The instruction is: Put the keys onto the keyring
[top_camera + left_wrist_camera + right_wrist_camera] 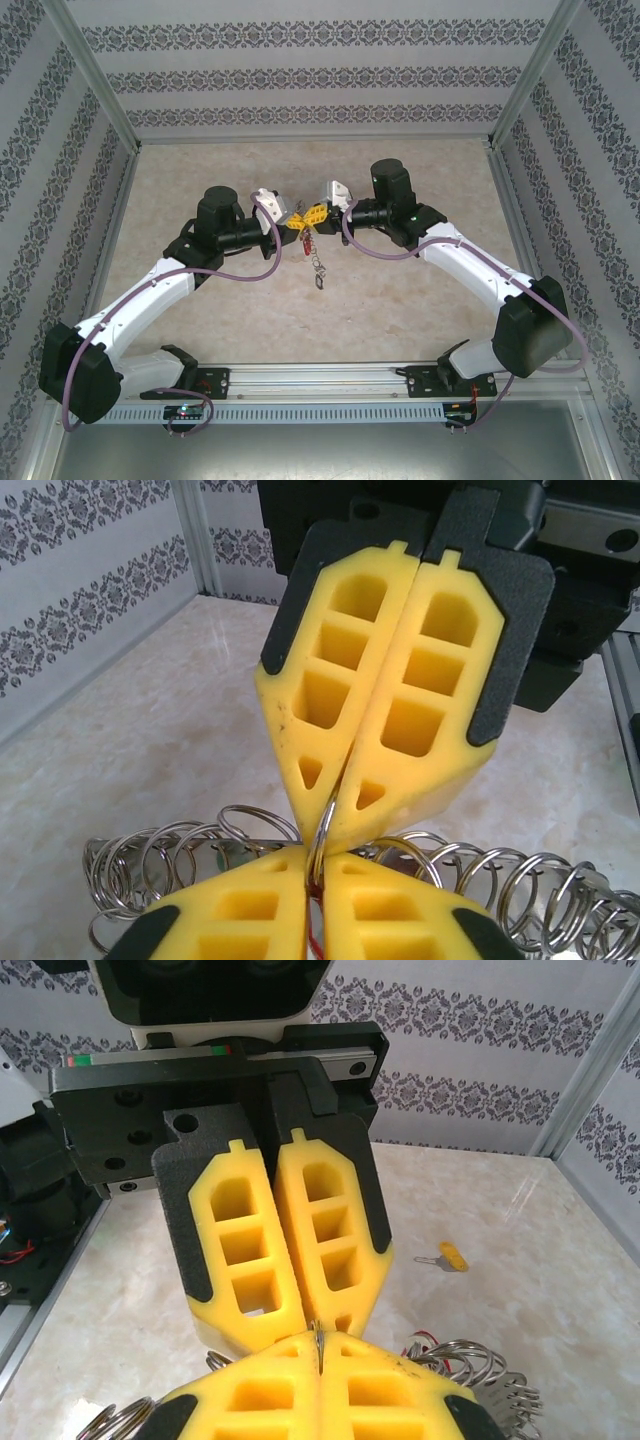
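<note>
the keyring [323,832] sits edge-on, pinched by left gripper [312,880] and right gripper [320,1360].

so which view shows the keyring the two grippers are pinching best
Left wrist: the keyring shows as a clear wire arc clamped by the left gripper and right gripper. The right wrist view gives a short sliver; the top external view has it too small to make out.

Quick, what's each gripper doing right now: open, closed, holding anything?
Left gripper: closed, fingers pinching the keyring.
Right gripper: closed, pinching the same keyring from the opposite side, tip to tip with the left.
</note>
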Robot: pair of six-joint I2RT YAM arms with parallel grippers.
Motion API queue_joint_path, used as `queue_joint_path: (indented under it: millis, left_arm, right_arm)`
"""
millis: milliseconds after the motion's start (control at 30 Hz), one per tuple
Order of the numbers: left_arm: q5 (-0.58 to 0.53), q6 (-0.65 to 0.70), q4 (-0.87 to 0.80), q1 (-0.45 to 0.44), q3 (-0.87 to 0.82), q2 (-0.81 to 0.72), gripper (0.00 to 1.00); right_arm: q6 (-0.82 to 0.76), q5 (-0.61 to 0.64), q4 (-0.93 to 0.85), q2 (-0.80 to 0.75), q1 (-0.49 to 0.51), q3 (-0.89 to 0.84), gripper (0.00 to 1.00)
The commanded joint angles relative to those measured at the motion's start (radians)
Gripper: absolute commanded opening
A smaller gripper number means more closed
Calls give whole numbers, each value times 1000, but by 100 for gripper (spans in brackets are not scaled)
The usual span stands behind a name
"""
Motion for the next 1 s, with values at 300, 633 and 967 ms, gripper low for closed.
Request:
queue_joint_path:
  millis: [300, 633, 967]
  left_arm:
    - [37, 31, -9, -2, 52, -9, 0]
    - [-33, 56, 20, -2, 14, -15, 0]
    - [-83, -25, 129, -1, -51, 14, 0]
  right_arm:
    - [-107, 9, -107, -19, 21, 0, 0]
    - [-173, -40, -162, -7, 3, -11, 6]
    - [-99, -73, -165, 15, -39, -18, 32]
